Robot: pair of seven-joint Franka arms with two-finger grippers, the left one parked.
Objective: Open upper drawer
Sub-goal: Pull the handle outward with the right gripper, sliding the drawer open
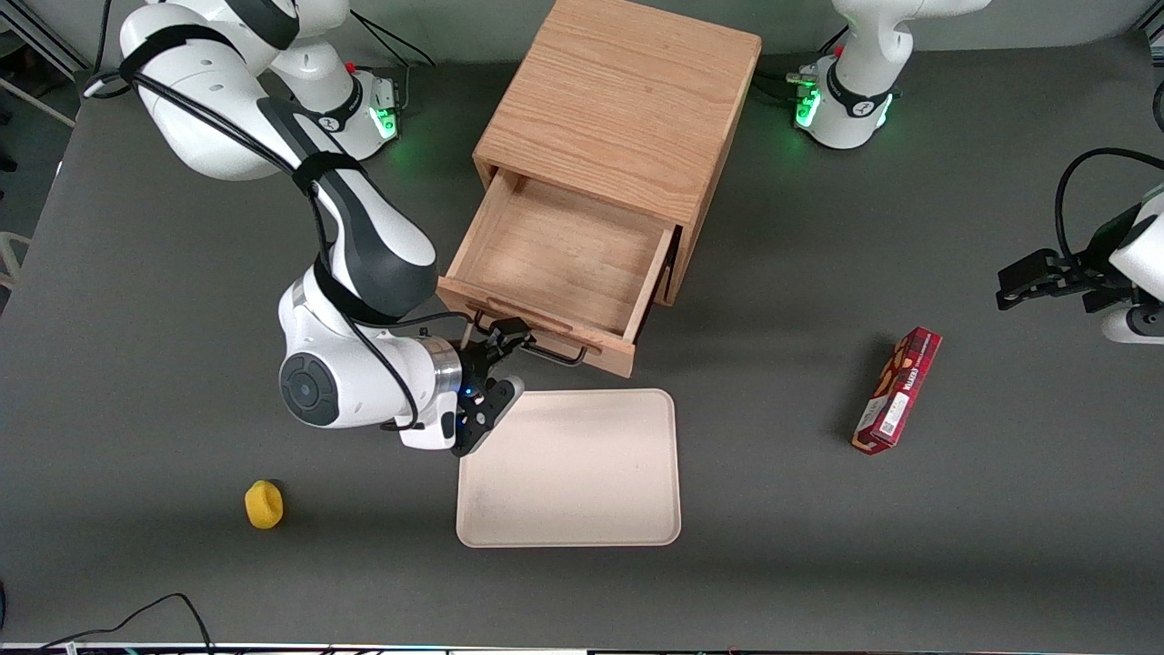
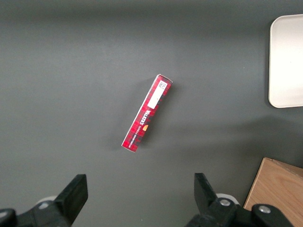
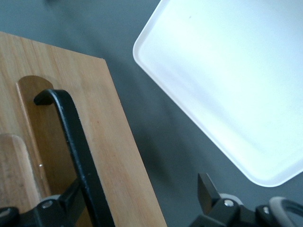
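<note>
One beige tray lies nearest the front camera; just above it the end effector, fingers spread, straddles the black wire handle of the pulled-out upper drawer without clamping it.

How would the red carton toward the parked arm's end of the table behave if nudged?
The red carton lies flat on its long side, so it would probably slide, not roll or tip. It looks like light cardboard, likely crushable. The end effector is at the upper drawer handle.
</note>
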